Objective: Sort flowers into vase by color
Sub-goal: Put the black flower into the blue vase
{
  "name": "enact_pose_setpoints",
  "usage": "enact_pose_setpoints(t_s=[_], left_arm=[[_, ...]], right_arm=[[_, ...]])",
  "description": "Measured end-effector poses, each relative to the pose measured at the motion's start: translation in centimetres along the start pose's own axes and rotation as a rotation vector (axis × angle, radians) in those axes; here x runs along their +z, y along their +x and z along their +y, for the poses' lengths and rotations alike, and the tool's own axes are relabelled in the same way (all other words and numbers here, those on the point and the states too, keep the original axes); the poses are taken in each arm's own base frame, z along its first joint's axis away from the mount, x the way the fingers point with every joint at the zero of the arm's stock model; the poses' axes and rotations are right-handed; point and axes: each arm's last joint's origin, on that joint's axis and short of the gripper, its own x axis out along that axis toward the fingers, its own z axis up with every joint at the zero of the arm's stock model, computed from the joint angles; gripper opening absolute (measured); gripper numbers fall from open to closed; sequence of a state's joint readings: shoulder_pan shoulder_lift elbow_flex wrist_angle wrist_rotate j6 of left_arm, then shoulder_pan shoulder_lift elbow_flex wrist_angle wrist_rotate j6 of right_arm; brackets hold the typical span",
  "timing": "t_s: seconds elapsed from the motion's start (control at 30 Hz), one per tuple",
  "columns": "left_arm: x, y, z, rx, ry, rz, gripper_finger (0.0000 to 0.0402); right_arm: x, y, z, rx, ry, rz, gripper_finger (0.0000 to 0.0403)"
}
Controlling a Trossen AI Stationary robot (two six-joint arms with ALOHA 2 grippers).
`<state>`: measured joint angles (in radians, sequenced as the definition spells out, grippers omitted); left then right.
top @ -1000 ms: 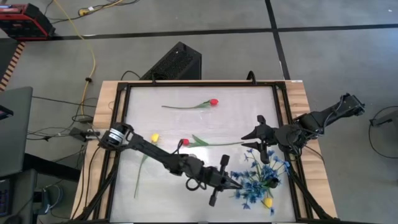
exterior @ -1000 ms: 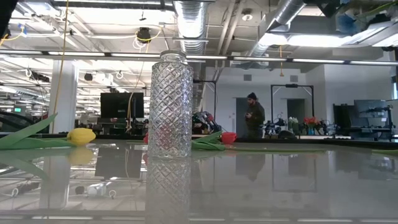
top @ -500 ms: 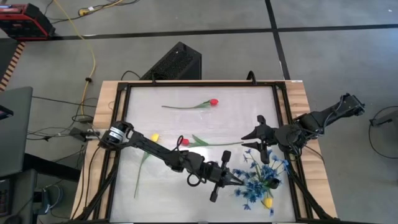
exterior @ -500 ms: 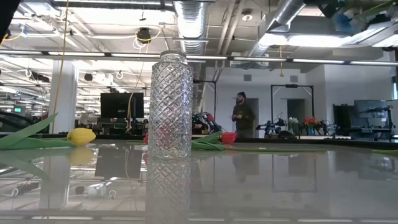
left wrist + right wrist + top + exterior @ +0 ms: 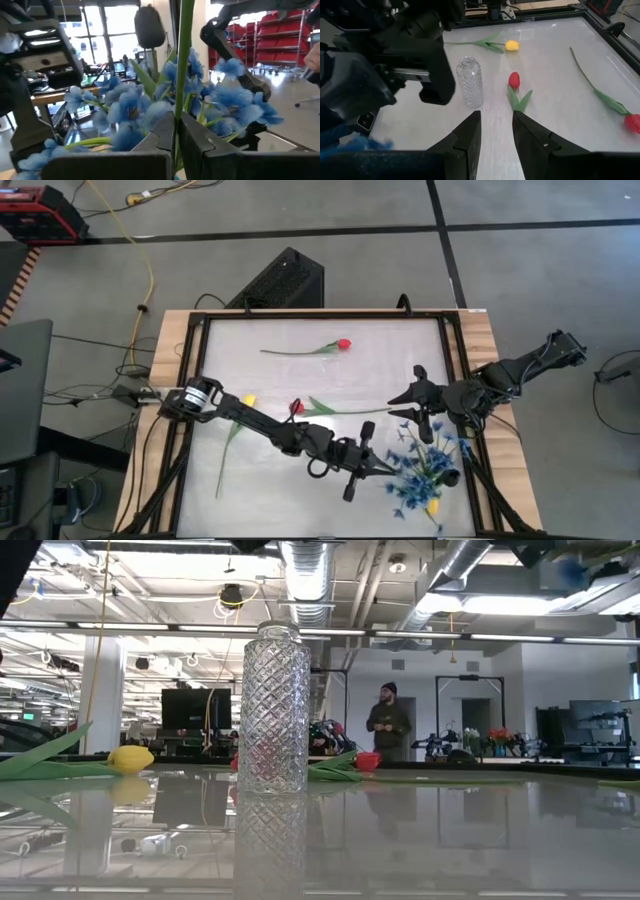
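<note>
My left gripper [image 5: 368, 467] reaches across the table's near middle and is shut on a bushy spray of blue blossoms [image 5: 425, 470]; a yellow head [image 5: 432, 505] shows at the spray's near end. In the low view a blue blur [image 5: 570, 570] hangs high above the table. My right gripper [image 5: 415, 408] hovers open just beyond the spray. The glass vase [image 5: 272, 710] stands upright on its base. One red tulip [image 5: 296, 408], another red tulip [image 5: 343, 343] and a yellow tulip [image 5: 248, 400] lie flat. A dark oval head [image 5: 149, 25] shows behind the blossoms. My left gripper pinches one green stem [image 5: 177, 107] of the blue spray between its two fingers, with blossoms crowding both sides. The fingers come roughly level from the table's left and lie across the stem. The spray appears lifted off the table, blossoms spreading past the fingertips.
The raised black frame [image 5: 455, 370] runs around the white tabletop. The long green stem of the nearer red tulip [image 5: 350, 411] lies under my right gripper. The vase [image 5: 470, 82] stands close beside my left arm. A person [image 5: 385, 725] stands far off in the room.
My left arm has moved slowly, carrying the blue spray a little way; the hold has stayed shut. My right arm has kept still. The person in the background has walked a short way.
</note>
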<state>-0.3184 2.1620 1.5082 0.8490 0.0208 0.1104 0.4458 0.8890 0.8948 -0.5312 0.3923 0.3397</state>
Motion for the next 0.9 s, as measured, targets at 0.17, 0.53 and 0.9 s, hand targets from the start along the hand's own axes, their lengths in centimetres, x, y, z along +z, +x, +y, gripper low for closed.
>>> enact_pose_setpoints(t_s=[0.17, 0.53, 0.9], left_arm=[[0.1, 0.0, 0.0, 0.002, 0.004, -0.014, 0.0000], [0.4, 0.0, 0.1, -0.013, 0.008, -0.046, 0.0000], [0.4, 0.0, 0.1, -0.014, 0.023, -0.042, 0.0000]], right_arm=[[0.0, 0.0, 0.0, 0.000, 0.000, 0.000, 0.0137], [-0.1, 0.0, 0.1, 0.003, 0.028, 0.011, 0.0137], [-0.3, -0.5, 1.1, 0.039, 0.046, -0.011, 0.0137]])
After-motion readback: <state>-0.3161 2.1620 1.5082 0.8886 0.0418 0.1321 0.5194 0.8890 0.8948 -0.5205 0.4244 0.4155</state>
